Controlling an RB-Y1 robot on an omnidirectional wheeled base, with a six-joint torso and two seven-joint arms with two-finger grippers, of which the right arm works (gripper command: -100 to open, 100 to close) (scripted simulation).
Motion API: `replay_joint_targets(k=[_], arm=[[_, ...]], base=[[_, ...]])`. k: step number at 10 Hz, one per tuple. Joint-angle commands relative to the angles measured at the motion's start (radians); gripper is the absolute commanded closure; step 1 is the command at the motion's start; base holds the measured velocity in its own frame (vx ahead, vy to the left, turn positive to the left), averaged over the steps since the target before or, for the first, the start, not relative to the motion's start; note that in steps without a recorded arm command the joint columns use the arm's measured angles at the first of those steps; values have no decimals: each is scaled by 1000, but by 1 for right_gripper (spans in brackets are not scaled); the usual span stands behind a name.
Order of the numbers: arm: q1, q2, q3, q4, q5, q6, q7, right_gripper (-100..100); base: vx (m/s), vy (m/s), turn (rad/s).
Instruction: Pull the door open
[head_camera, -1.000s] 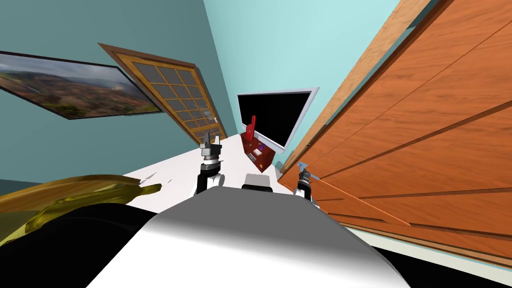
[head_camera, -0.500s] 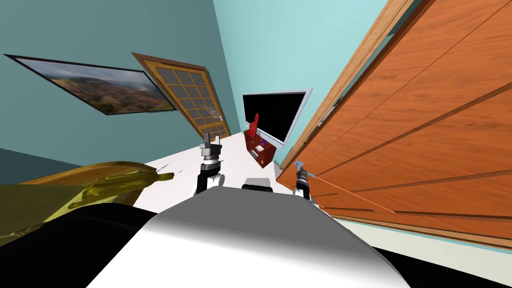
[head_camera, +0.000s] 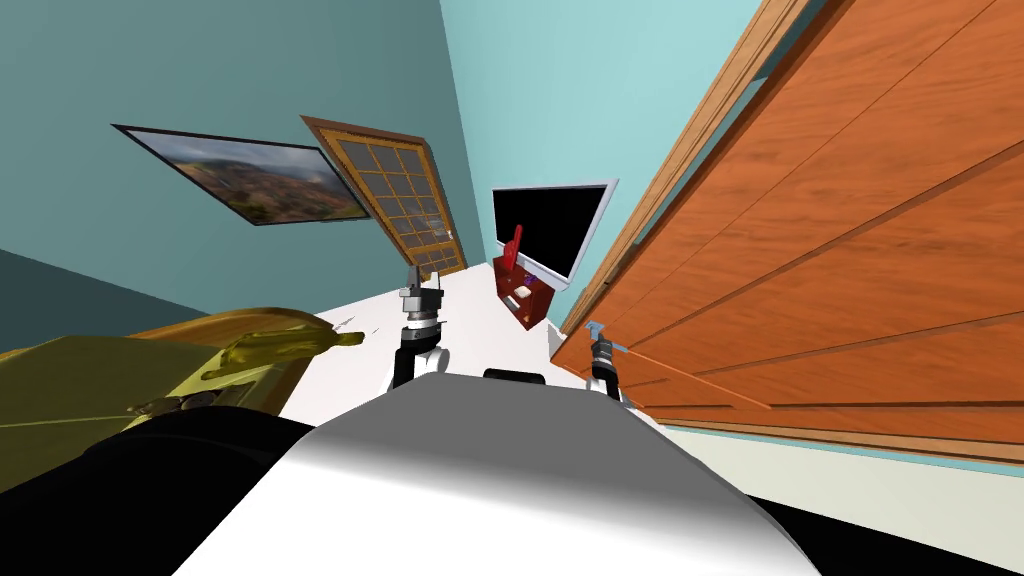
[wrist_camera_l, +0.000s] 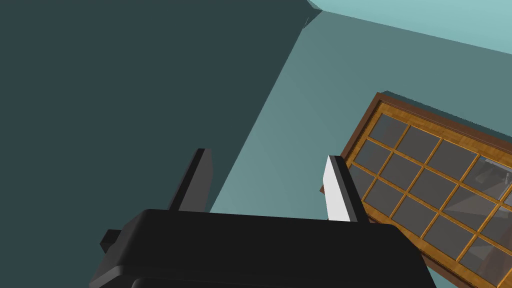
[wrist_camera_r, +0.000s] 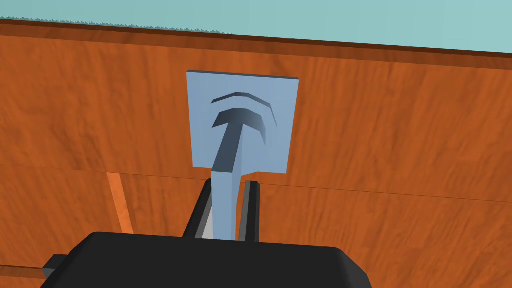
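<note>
Clamps the right pincer (wrist_camera_r: 230, 187) on the blue-grey lever handle (wrist_camera_r: 235, 145) of the orange-brown wooden door (head_camera: 850, 250), which fills 2 o'clock, with the handle near 1 o'clock. Holds the left pincer (wrist_camera_l: 268, 155) up near 11 o'clock, fingers apart.

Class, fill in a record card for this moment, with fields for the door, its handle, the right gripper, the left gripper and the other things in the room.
door: orange-brown wood, close on the robot's right
handle: light blue lever on a square plate fixed to the door
right gripper: shut on the lever, fingers pressing its sides
left gripper: open, holding nothing
other things: glazed door, framed landscape, red cabinet, black screen
</note>
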Motion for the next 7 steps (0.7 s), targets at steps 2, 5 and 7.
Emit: replay_joint_targets(k=[2, 5, 7], arm=[[10, -10, 25, -1, 14, -11, -26, 100], [21, -25, 53, -6, 31, -23, -55, 100], [27, -32, 69, -9, 40, -30, -72, 100]], base=[[-227, -12, 103], [-189, -30, 90], [-182, -26, 87]])
